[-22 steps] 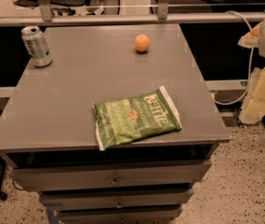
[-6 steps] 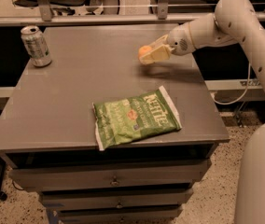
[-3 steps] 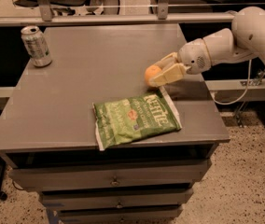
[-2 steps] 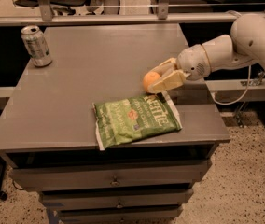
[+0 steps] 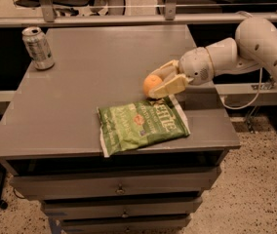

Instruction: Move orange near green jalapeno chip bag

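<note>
The orange (image 5: 151,83) is a small round fruit held between the two cream fingers of my gripper (image 5: 159,82), just above the far edge of the green jalapeno chip bag (image 5: 142,123). The gripper is shut on the orange and reaches in from the right on a white arm (image 5: 236,52). The bag lies flat near the front right of the grey table (image 5: 94,72), its white lettering facing up. I cannot tell whether the orange touches the table.
A silver-green soda can (image 5: 38,48) stands upright at the table's far left corner. The table's right edge lies just under the gripper's wrist. Drawers (image 5: 116,189) sit below the tabletop. Chair legs and a rail run along the back.
The gripper has moved the orange from the far middle of the table toward the front, and it now sits right by the chip bag's far edge. The bag and can have not moved.
</note>
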Robot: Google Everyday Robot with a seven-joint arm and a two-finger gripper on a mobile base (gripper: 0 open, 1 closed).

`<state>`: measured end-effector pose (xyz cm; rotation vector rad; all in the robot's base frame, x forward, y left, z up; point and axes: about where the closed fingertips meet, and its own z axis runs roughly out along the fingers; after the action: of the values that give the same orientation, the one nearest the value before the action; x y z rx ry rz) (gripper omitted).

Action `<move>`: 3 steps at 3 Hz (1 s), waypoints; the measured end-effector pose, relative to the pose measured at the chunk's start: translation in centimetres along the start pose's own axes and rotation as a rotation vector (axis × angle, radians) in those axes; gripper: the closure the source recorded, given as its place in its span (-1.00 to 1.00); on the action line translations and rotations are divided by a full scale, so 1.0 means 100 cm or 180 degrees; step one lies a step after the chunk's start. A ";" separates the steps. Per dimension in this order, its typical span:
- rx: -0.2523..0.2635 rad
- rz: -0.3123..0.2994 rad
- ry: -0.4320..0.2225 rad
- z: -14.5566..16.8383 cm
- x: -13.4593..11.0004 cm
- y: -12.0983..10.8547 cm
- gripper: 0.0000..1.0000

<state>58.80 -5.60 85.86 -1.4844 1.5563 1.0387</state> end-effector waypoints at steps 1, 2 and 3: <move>0.0037 -0.0164 -0.0069 0.001 -0.017 -0.011 1.00; 0.0051 -0.0185 -0.0082 0.001 -0.020 -0.013 1.00; 0.0048 -0.0079 -0.0066 0.005 -0.002 -0.009 1.00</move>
<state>59.69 -5.11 85.80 -1.4746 1.5243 1.0228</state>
